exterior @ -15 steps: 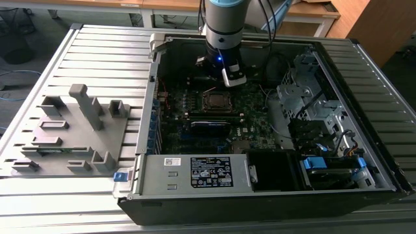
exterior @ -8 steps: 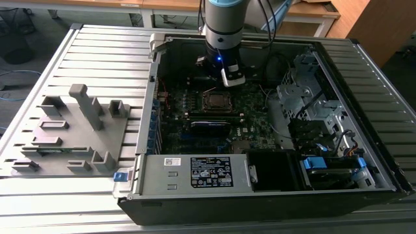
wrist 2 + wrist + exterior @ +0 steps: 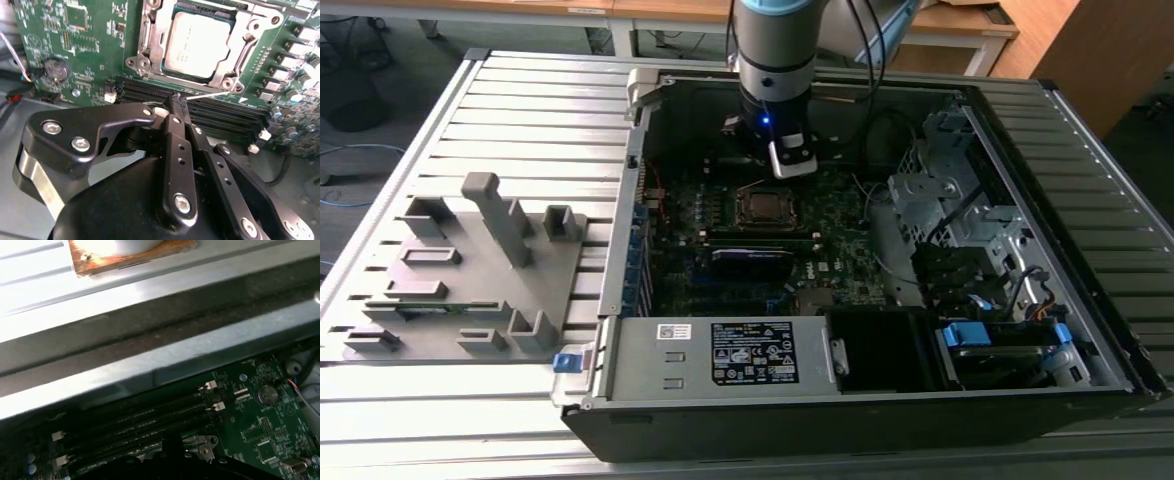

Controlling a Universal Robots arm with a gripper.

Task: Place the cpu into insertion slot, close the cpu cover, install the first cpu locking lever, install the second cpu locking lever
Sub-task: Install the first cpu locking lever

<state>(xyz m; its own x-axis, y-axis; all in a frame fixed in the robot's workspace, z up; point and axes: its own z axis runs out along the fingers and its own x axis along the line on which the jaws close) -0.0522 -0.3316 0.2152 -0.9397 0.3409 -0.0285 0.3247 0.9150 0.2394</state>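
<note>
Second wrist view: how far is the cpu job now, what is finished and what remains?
Done: the cpu is seated under the cpu cover, which looks closed flat on its edges. In hand: the gripper, fingers together, is at the end of a thin locking lever. Left: that lever looks not yet latched. I cannot tell the other lever's state.

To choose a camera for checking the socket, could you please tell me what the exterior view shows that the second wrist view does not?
The exterior view adds the grey power supply box with its black label and the grey plastic fixture tray. The second wrist view adds the round silver coin battery. Both show the black gripper and the silver square-frame cpu cover, closed.
</note>
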